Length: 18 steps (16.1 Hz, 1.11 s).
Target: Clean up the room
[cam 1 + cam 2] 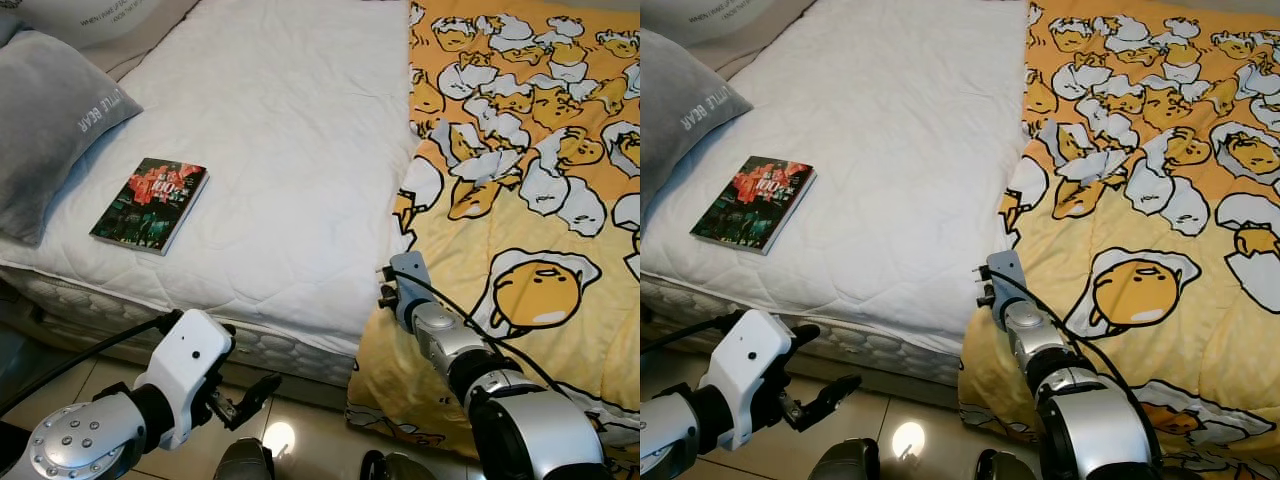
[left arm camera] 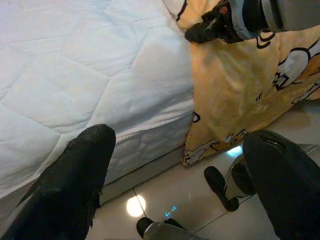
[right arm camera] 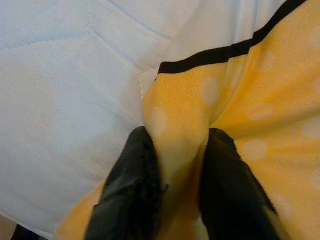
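Right fingers (image 3: 135, 185): two black fingers closed on a raised fold of yellow cloth, the fold pinched between them.
Right gripper (image 3: 175, 165): at the near left edge of the blanket, where the cloth meets the white mattress top; its grey wrist and silver arm reach in from the lower right of the head views.
Blanket (image 1: 520, 200): yellow, printed with white-and-yellow egg characters with black outlines, spread over the right part of the bed and hanging over the near edge toward the floor.
Left fingers (image 2: 75, 185): two black fingers spread wide apart, nothing between them.
Left gripper (image 1: 240, 398): low in front of the bed's near side, over the tiled floor, apart from the mattress and the blanket.
Mattress cover (image 1: 290, 150): white, quilted, bare across the middle and left of the bed.
Book (image 1: 150, 204): dark cover with red lettering, lying flat on the white cover near the left front corner, just beside the pillow.
Pillow (image 1: 45, 120): grey, with white lettering, at the left edge of the bed.
Floor (image 2: 190, 195): glossy tiles with a bright light reflection.
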{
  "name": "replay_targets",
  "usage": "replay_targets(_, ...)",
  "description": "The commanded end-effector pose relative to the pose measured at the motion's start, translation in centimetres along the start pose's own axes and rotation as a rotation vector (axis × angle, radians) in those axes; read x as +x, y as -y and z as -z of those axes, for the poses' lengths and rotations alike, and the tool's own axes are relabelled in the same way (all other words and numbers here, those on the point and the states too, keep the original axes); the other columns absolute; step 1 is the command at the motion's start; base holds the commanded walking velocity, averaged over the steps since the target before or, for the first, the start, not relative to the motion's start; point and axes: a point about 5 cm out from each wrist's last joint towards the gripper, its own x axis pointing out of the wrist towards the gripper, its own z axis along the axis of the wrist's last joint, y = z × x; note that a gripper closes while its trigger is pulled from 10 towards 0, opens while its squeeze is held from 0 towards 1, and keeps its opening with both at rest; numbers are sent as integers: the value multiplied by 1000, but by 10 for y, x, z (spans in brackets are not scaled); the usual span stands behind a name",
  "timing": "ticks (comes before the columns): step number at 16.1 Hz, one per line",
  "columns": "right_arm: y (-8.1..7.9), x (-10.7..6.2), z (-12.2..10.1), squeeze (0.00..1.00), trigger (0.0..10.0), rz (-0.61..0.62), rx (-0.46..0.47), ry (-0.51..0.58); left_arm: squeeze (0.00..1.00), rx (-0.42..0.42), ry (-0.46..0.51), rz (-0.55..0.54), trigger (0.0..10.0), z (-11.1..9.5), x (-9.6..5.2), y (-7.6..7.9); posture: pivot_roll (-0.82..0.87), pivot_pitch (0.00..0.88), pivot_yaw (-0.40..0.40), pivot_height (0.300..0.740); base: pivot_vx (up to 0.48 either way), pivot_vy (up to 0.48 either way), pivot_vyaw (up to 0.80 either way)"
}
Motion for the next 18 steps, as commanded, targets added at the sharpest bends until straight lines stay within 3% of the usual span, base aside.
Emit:
replay_targets(1,1,-1,3,0,0,-6,14,0,0,7,5,3,10000,-2,-2,3,341,178,-27,740,0,0,0)
replay_targets(6,-6,-1,-1,0,0,-150,107,45,0,9,10,-2,10000,-4,1,0,333,163,-19,740,0,0,0)
replay_targets(9,-17,-6,2,0,0,-401,55,50,0,7,7,1,10000,-2,1,-1,326,152,-18,740,0,0,0)
replay_targets(12,-24,-12,4,0,0,-564,57,69,0,7,1,16,10000,0,2,0,317,139,-13,740,0,0,0)
replay_targets(14,-33,-19,21,0,0,-675,-2,16,0,10,-5,28,10000,1,3,0,318,135,-11,740,0,0,0)
replay_targets(16,-37,-23,36,0,0,-695,-12,-30,0,11,-6,31,10000,2,3,0,319,132,-9,740,0,0,0)
replay_targets(18,-44,-24,40,0,0,-696,43,-25,0,14,-8,33,10000,2,4,-1,323,122,-9,740,0,0,0)
